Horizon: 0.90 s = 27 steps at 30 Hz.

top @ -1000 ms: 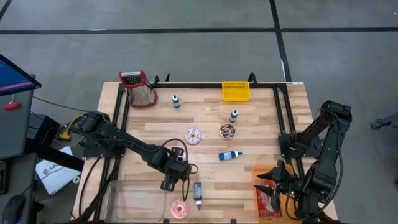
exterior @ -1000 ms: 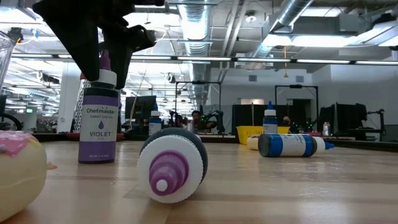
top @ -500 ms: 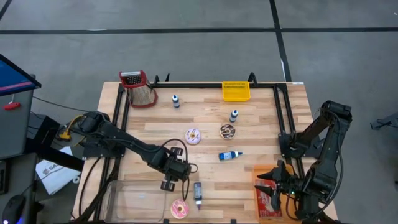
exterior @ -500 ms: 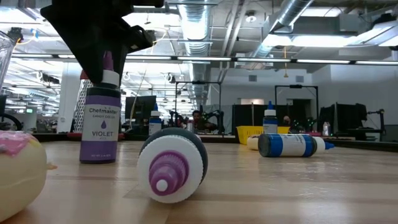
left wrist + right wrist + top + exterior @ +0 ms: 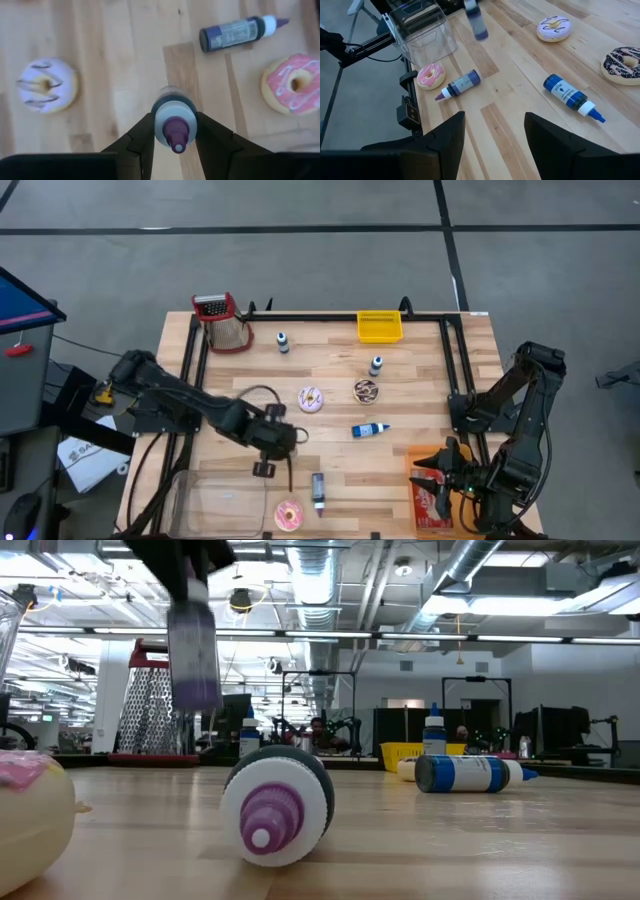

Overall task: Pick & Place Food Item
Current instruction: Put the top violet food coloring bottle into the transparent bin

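A violet food-colour bottle (image 5: 195, 660) hangs in the air, with my left gripper (image 5: 173, 120) shut on its top. In the high view this gripper (image 5: 268, 455) is over the table's near left part, just beyond a clear tub (image 5: 215, 500). A pink donut (image 5: 288, 515) and a second violet bottle (image 5: 318, 490), lying on its side, rest on the wood below. My right gripper (image 5: 495, 135) stands open at the near right, over a red packet (image 5: 430, 502), with nothing between its fingers. My left gripper pinches the bottle's pale cap (image 5: 172, 116), just under the violet nozzle, between its two fingers. The fingers come from above, slanting down. The bottle hangs below them, nearly upright, its base (image 5: 197, 700) clear of the table.
A lilac-iced donut (image 5: 311, 399), a chocolate donut (image 5: 366, 390) and a blue bottle (image 5: 370, 429) lying flat are mid-table. Two small bottles (image 5: 283, 342) (image 5: 376, 365) stand farther back. A yellow bin (image 5: 380, 327) and a red-handled grater (image 5: 222, 320) stand at the far edge.
My left gripper has risen and drawn a little toward the table's left edge. The violet bottle, which stood on the table, is now lifted clear and hangs from the gripper.
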Available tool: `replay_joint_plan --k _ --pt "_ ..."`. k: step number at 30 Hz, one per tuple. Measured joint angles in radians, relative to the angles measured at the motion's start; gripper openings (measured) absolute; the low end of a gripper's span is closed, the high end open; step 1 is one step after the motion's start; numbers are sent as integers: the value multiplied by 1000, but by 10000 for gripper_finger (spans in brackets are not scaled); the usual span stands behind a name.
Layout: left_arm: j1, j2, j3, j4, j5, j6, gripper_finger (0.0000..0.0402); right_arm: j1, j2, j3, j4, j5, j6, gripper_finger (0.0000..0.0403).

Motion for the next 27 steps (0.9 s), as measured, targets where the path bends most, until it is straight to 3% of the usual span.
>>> replay_joint_plan --k 7,14,27 --pt "-14 -187 1 -200 -24 -157 108 0 0 0 -3 15 0 198" --pt "-71 -312 1 -316 36 -325 108 -1 0 0 -4 21 1 198" --pt "-331 -335 1 -378 51 -702 108 -1 0 0 -1 21 9 198"
